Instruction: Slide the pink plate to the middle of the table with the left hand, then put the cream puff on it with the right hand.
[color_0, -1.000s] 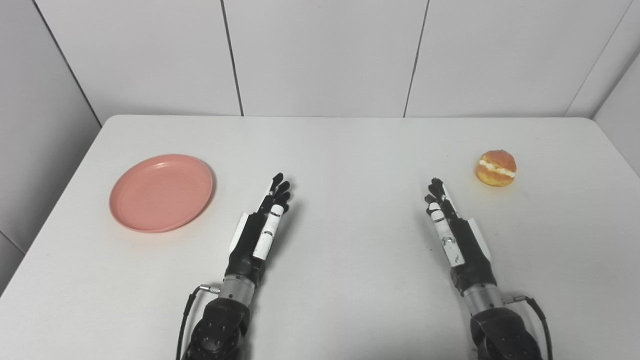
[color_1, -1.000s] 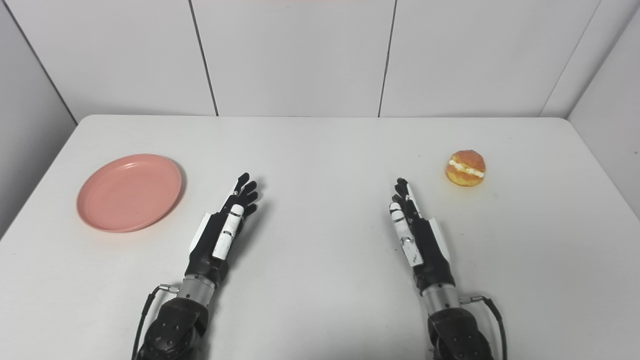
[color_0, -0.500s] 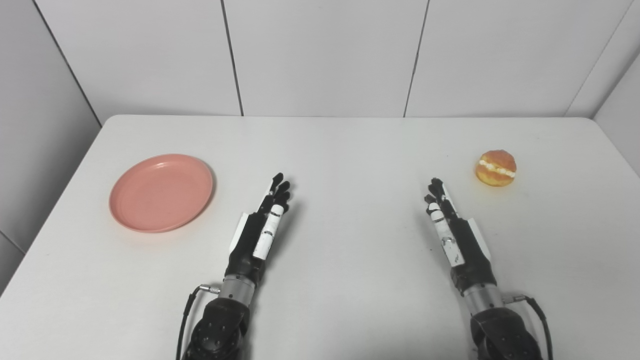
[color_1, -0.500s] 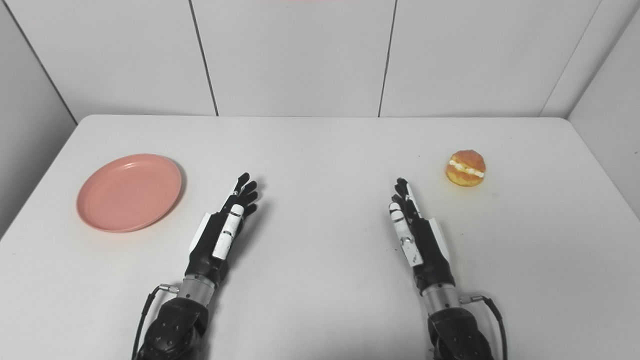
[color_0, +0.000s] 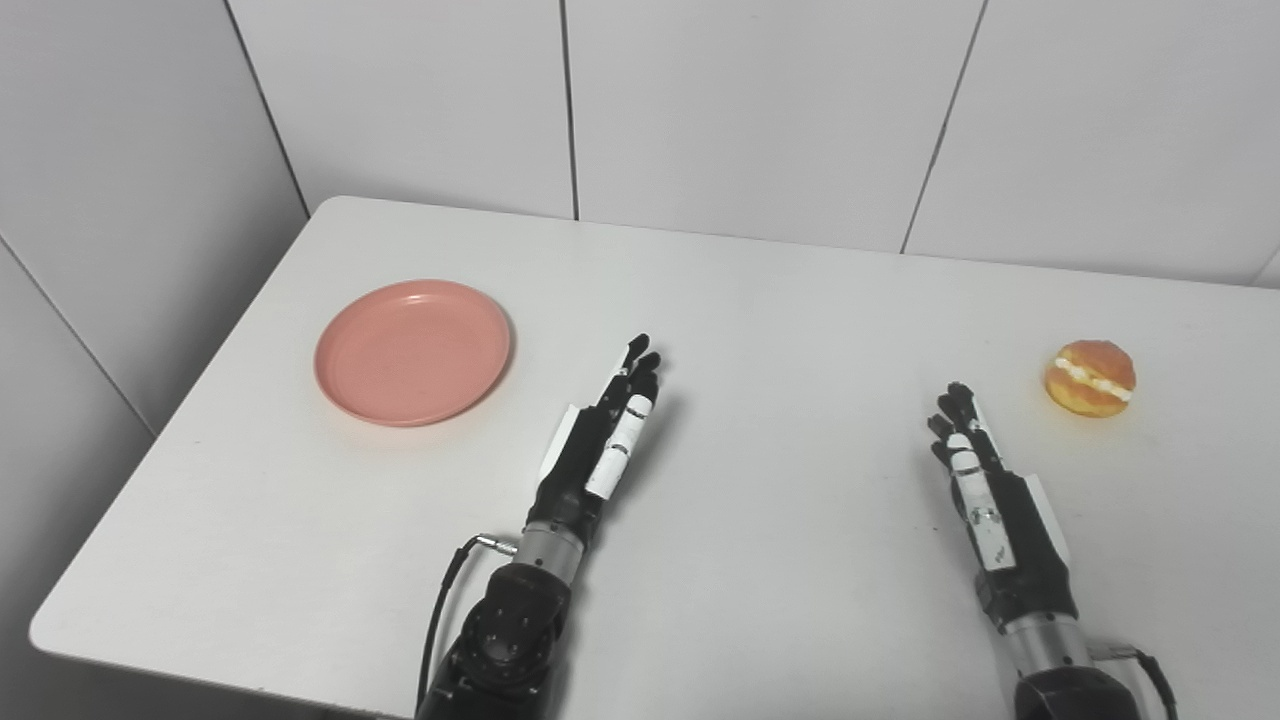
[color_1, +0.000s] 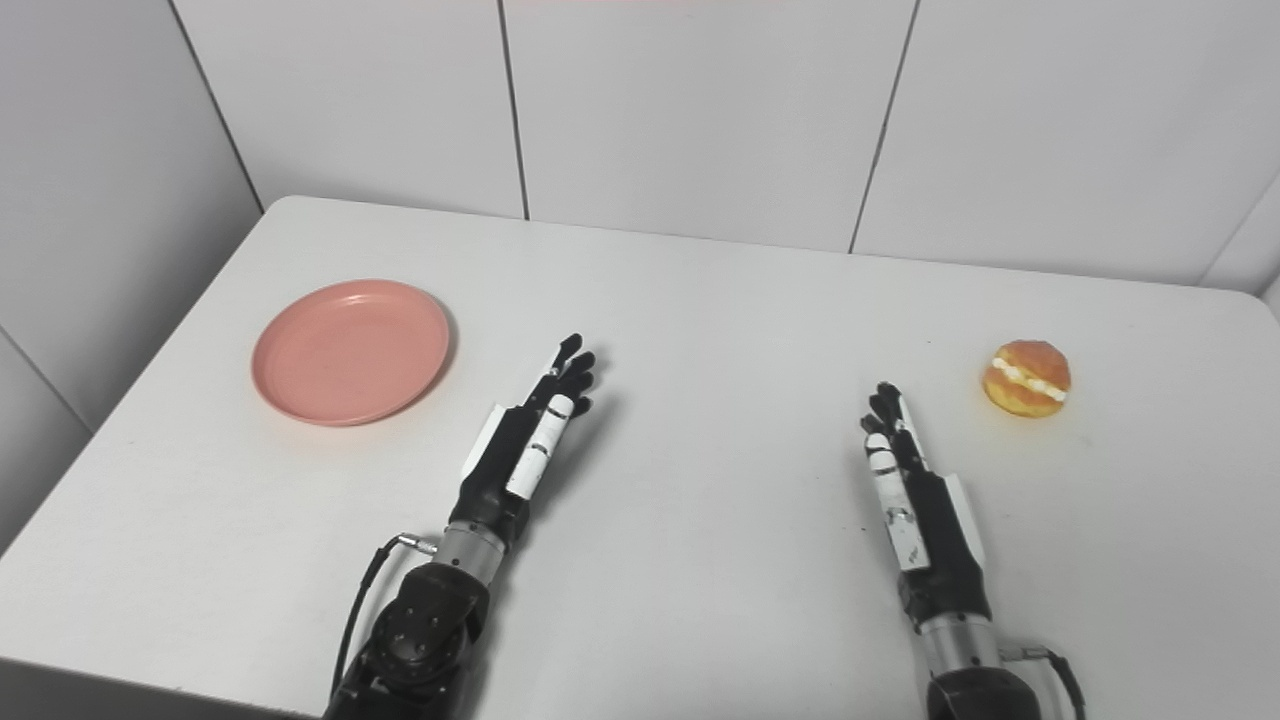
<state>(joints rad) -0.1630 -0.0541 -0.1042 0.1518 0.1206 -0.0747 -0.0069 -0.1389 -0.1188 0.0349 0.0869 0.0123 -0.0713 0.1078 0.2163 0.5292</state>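
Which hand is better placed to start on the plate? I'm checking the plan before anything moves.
The left hand. It lies open on the table beside the pink plate, apart from it. The right hand, also open, lies across the table by the cream puff.

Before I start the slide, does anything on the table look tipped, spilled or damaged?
Nothing stands out. The pink plate lies flat and empty on the table's left side, the cream puff sits whole at the right, and the left hand and right hand are open, touching neither.
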